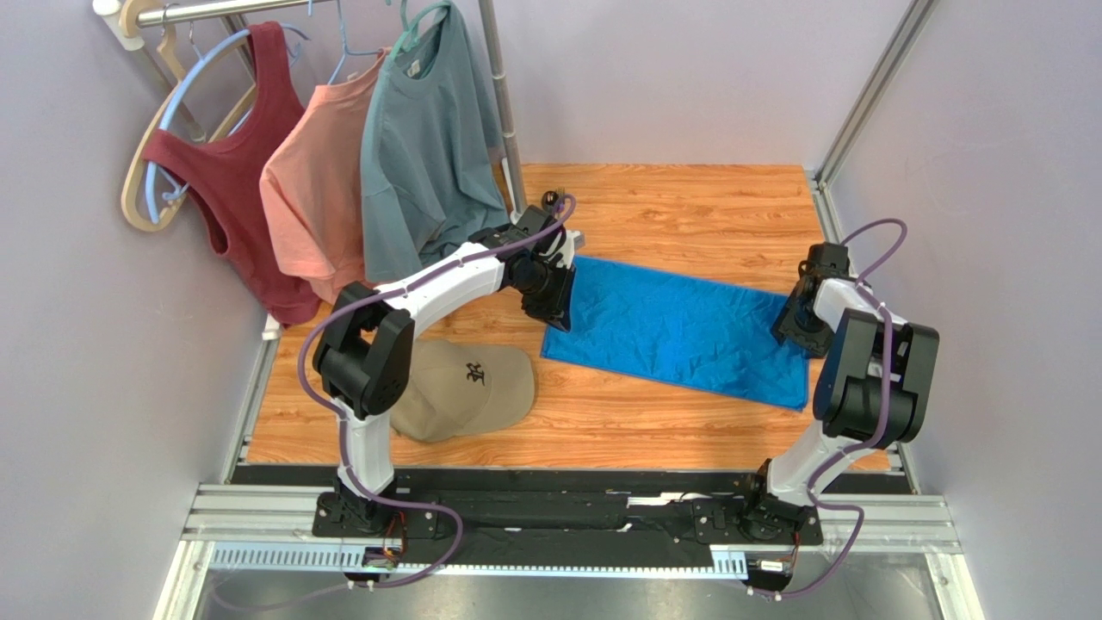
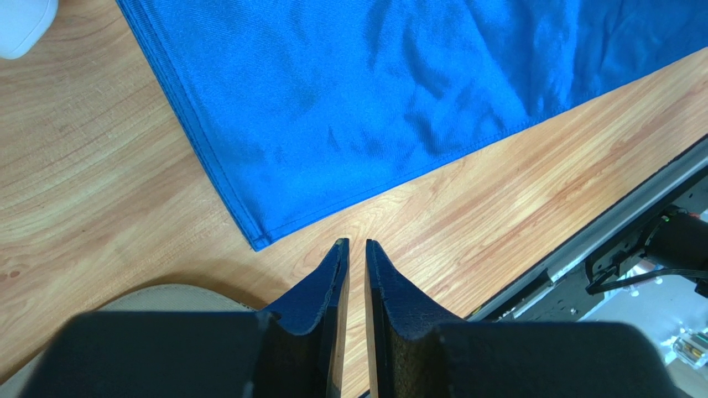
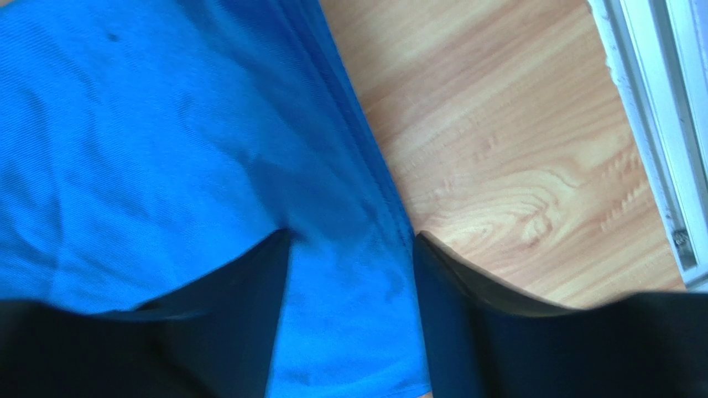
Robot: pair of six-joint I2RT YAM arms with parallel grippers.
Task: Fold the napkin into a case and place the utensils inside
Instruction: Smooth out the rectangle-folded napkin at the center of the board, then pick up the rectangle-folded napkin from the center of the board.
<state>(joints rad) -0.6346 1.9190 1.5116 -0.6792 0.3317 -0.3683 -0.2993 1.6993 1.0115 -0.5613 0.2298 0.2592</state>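
**Napkin.** The napkin (image 1: 673, 330) lies flat on the counter (image 1: 673, 207), right of centre in the top view. It forms a long rectangle that slopes down toward the right of the frame. In the left wrist view the napkin (image 2: 399, 91) fills the upper part of the frame. Its near corner points down at lower centre, and the left-hand edge shows several stacked layers. In the right wrist view the opposite layered edge of the napkin (image 3: 166, 149) runs from top centre down to lower centre.

**Left gripper.** The left gripper (image 1: 550, 295) sits at the left end of the napkin in the top view. In its own view the left gripper (image 2: 355, 245) has its fingers drawn almost together, with only a thin slit between them and nothing in it. The tips are over bare wood, just beside the napkin corner and apart from it.

**Right gripper.** The right gripper (image 1: 796, 323) sits at the right end of the napkin. In its own view the right gripper (image 3: 351, 236) has its jaws spread wide, straddling the napkin's layered edge. Contact with the cloth cannot be determined.

**Other items.** A tan cap (image 1: 466, 388) lies on the counter at lower left of the napkin. It carries a dark embroidered mark that is too small to read. A maroon tank top (image 1: 246, 168), a salmon shirt (image 1: 317, 194) and a grey-teal T-shirt (image 1: 421, 142) hang at upper left.
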